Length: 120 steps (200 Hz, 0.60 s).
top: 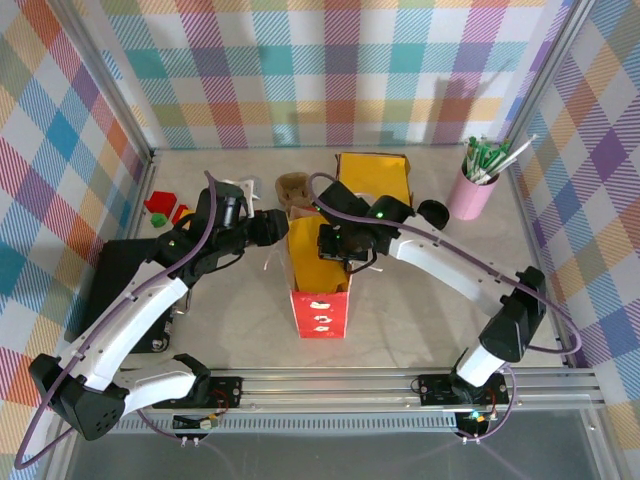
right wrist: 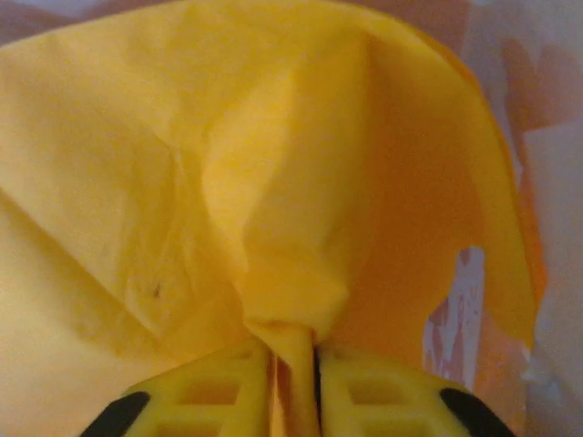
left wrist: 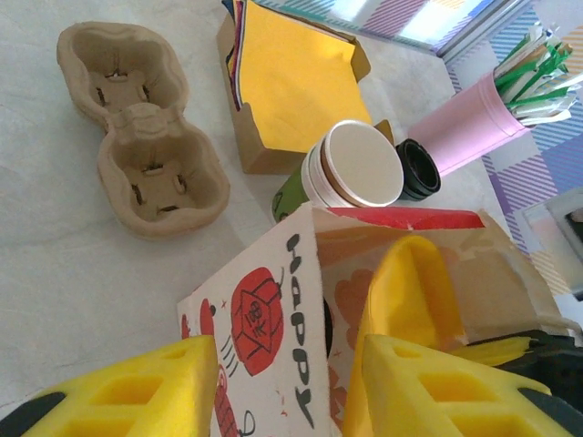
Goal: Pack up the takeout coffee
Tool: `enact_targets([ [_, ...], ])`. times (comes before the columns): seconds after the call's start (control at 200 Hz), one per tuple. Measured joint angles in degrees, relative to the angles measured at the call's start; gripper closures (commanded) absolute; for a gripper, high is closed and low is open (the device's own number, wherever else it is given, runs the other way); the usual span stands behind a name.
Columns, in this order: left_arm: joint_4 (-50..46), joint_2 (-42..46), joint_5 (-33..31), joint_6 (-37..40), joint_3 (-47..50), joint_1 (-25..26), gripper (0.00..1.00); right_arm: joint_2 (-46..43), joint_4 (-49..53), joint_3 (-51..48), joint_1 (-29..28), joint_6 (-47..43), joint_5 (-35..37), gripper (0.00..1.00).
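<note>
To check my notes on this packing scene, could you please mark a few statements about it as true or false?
1. The right gripper pinches a yellow napkin between its fingers. True.
2. The cup carrier holds two cups. False: both of its wells are empty.
3. The pink holder has straws standing in it. True.
4. The black lid sits on the cup carrier. False: it lies across the table from the carrier, next to the pink holder.
5. A wall of the paper bag runs between the fingers of the left gripper. True.
</note>
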<state>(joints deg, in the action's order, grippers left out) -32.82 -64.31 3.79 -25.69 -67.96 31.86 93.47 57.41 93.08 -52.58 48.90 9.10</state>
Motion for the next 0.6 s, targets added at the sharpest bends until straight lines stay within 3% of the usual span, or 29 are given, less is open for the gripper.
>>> enact_targets([
  [0.15, -0.04, 0.44, -0.28, 0.2, 0.07, 0.0, 0.54, 0.87, 2.34, 4.0, -0.94, -1.55, 1.79, 0.48],
  [0.41, -0.22, 1.92, -1.75, 0.61, 0.07, 0.0, 0.54, -0.87, 3.54, 16.31, -1.09, -8.13, 4.24, 0.45],
  [0.6, -0.48, 3.15, -2.69, 1.03, 0.07, 0.0, 0.54, -4.68, 3.98, 23.26, 0.76, -18.43, 11.89, 0.43],
])
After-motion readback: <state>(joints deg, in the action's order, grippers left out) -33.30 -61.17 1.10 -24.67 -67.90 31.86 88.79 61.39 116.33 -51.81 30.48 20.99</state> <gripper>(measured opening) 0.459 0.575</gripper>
